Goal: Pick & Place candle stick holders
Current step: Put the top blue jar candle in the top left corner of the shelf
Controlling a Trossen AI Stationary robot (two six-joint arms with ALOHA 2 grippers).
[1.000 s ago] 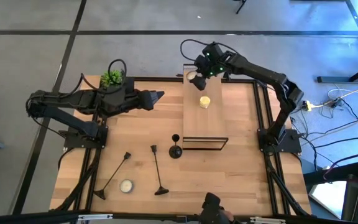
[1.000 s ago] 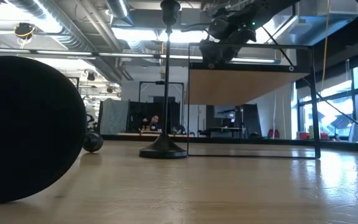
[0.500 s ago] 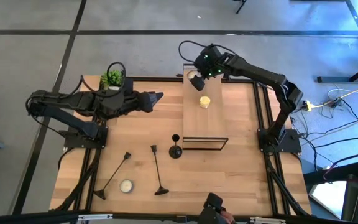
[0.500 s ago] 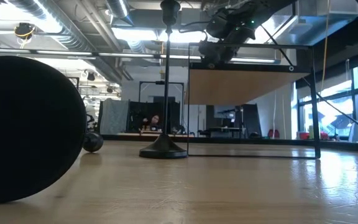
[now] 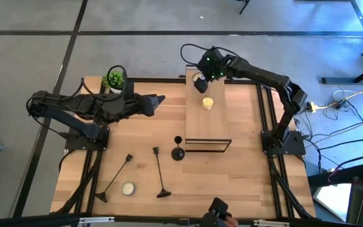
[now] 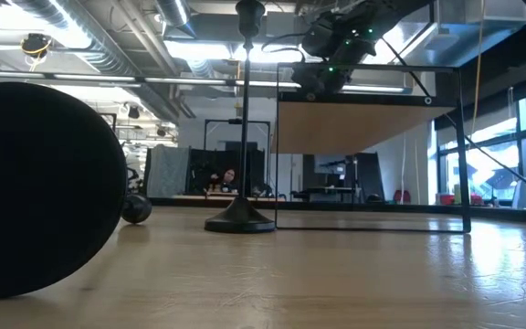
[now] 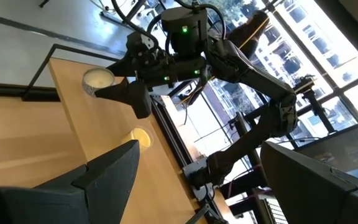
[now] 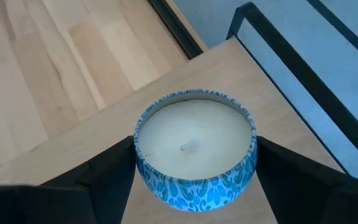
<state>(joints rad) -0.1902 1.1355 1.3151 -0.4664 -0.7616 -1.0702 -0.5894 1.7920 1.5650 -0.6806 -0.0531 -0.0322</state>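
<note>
- High view: the candle stick holders are all on the counter [image 5: 238, 170]: one tall holder [image 5: 113, 177] and another [image 5: 159, 172] lie flat near the front, a third tall holder [image 5: 178, 149] stands by the shelf [image 5: 201, 123]. The open left pincer [image 5: 159, 98] hovers over bare wood.
- Low view: the standing one is right beside the shelf's frame.
- Right wrist view: the right pincer [image 8: 191, 180] straddles a blue tin candle [image 8: 194, 146] near the shelf corner, fingers apart, not gripping.

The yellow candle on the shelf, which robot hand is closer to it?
The right gripper is closer, just beyond the yellow candle at the shelf's far end. The left gripper hovers off to the side, over the table.
</note>
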